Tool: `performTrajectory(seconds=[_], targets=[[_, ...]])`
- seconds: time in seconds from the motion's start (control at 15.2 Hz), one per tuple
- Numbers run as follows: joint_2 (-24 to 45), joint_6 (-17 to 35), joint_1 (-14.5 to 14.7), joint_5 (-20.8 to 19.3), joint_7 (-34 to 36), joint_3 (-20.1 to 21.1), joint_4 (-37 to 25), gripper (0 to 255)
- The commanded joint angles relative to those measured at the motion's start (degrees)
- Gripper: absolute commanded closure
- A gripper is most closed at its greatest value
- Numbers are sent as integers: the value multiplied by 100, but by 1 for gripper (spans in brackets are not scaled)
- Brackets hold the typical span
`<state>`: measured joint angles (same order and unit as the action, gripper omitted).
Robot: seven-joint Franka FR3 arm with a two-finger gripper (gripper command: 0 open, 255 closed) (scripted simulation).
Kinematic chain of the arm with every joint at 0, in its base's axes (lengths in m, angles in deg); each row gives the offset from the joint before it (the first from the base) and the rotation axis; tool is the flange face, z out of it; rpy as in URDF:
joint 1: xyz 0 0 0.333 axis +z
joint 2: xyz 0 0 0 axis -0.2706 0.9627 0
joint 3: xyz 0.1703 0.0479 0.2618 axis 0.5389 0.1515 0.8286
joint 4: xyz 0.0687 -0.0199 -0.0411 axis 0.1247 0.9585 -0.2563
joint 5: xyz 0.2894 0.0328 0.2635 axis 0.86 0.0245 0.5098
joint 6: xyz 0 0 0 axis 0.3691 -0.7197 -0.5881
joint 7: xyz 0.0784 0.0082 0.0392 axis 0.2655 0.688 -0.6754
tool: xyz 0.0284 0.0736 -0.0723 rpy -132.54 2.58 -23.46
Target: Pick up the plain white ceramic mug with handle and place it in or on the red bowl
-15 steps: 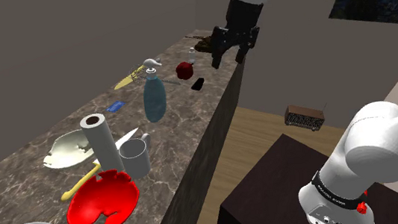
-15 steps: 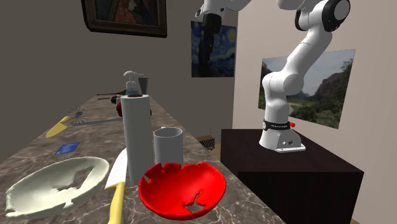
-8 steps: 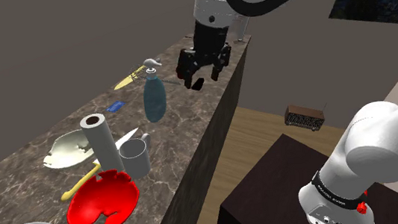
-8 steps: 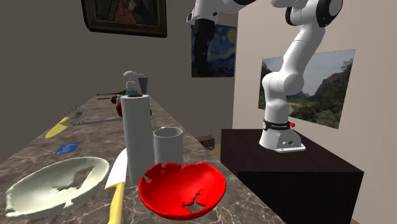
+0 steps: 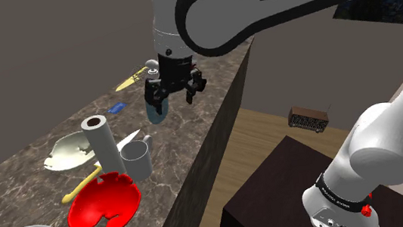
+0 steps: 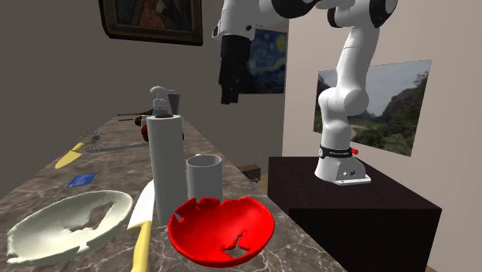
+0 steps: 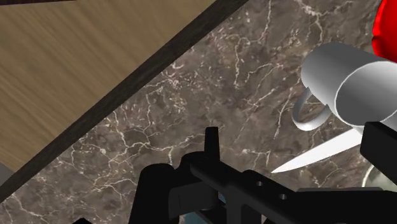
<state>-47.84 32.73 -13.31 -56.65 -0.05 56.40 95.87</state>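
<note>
Hovering hand [image 5: 174, 101], mug [image 5: 138, 163] well apart

On the desk [image 5: 187, 133] the mug [image 5: 138, 163] stands just beside the paper roll [image 5: 105, 145], on the shoulder view's right of it. The nearest bowl [image 5: 104, 206] lies just in front of both. A spray bottle [image 5: 156, 117] stands farther back along the desk.

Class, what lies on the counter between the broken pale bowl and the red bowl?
A yellow-handled, white-bladed knife lies between pale bowl and red bowl, in the second exterior view.
</note>
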Motion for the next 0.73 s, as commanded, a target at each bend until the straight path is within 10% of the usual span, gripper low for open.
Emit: performTrajectory(seconds=[0.0, 0.66], targets=[[483, 140, -3, -257, 417, 251, -243, 0], [3062, 84, 667, -1988, 2308, 641, -1997, 0]])
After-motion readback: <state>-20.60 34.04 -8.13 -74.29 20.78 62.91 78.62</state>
